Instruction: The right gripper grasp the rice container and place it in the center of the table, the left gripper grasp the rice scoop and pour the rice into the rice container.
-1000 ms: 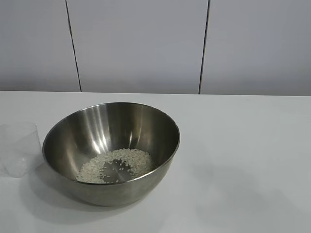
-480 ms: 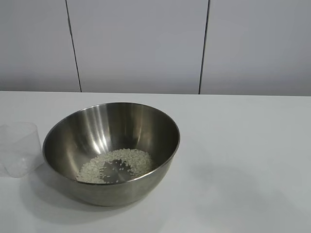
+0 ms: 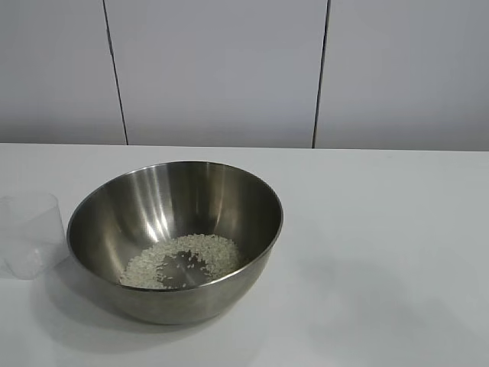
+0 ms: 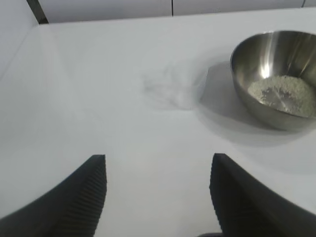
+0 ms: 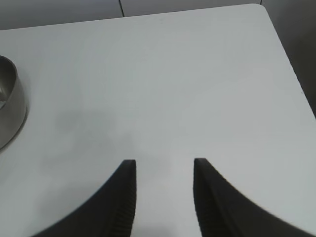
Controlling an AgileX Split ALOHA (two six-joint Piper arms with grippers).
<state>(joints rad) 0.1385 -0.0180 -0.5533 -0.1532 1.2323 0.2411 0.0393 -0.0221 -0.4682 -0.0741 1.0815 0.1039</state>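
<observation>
The rice container [image 3: 174,237], a wide shiny steel bowl, stands on the white table [image 3: 382,252] left of the middle, with white rice [image 3: 183,258] spread over its bottom. The rice scoop [image 3: 30,233], a small clear cup, lies on its side just left of the bowl and looks empty. Neither arm shows in the exterior view. In the left wrist view my left gripper [image 4: 158,163] hovers open over bare table, well back from the rice scoop [image 4: 175,86] and the rice container [image 4: 279,79]. My right gripper [image 5: 164,165] is open over bare table, with the rice container's rim [image 5: 12,106] off to one side.
A pale panelled wall [image 3: 229,69] with two dark seams runs behind the table. The table's rounded corner and edge [image 5: 276,29] show in the right wrist view, with darker floor beyond.
</observation>
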